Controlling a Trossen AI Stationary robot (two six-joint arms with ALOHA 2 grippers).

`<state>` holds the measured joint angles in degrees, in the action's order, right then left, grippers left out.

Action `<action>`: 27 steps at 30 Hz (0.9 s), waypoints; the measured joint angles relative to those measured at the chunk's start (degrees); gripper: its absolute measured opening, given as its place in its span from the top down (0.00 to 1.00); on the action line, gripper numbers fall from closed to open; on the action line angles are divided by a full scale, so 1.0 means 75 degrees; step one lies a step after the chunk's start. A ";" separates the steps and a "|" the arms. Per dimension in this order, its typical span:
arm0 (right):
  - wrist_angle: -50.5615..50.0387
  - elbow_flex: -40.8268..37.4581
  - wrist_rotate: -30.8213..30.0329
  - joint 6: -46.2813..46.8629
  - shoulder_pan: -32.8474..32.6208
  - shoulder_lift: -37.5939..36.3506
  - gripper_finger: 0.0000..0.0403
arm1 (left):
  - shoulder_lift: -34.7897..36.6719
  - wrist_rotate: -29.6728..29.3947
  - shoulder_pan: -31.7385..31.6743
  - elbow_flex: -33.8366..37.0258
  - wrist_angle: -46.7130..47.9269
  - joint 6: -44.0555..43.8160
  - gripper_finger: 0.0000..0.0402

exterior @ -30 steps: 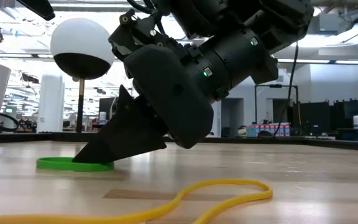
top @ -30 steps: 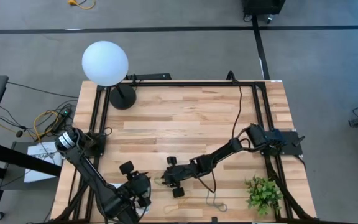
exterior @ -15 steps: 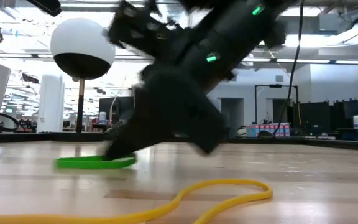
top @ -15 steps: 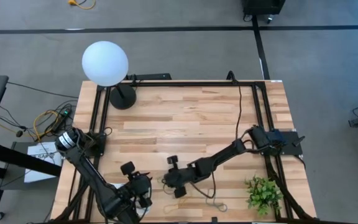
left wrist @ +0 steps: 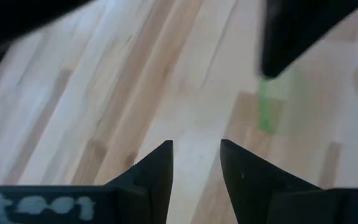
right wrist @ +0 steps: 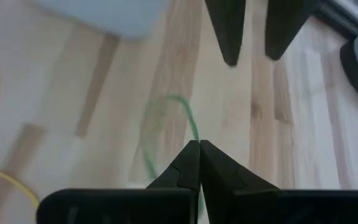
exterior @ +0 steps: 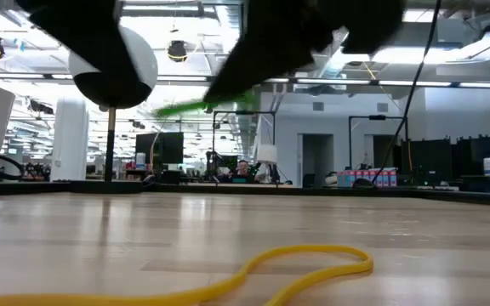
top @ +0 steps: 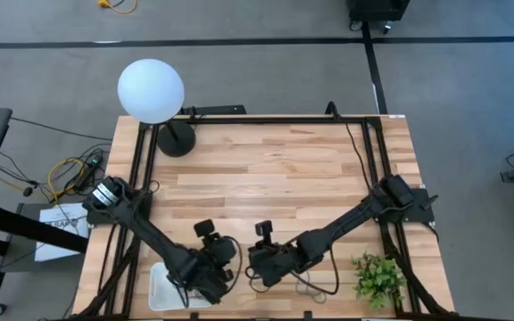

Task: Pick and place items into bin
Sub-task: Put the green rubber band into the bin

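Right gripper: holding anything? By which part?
Yes. The right gripper is shut on a green band, pinching one spot of the loop while the rest hangs free above the table. The left gripper is open and holds nothing.

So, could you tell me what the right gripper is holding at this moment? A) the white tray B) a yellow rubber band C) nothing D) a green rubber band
D: in the right wrist view the right gripper has its fingers pressed together on the green rubber band, which hangs above the wooden table.
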<state>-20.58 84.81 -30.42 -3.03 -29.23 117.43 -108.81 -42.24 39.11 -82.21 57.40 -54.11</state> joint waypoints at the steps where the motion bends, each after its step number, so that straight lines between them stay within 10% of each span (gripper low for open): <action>1: -0.0102 -0.0002 -0.0049 -0.0003 0.0000 0.0026 1.00 | 0.0000 -0.0013 -0.0053 0.0000 -0.0224 0.0237 0.68; 27: -0.0314 -0.0011 -0.1189 0.0312 -0.0015 0.0015 1.00 | 0.0026 0.0780 -0.0764 -0.0017 -0.1904 0.2002 0.58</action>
<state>-22.94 84.73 -39.33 -0.69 -29.34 117.54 -108.62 -36.39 33.38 -82.35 43.11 -39.09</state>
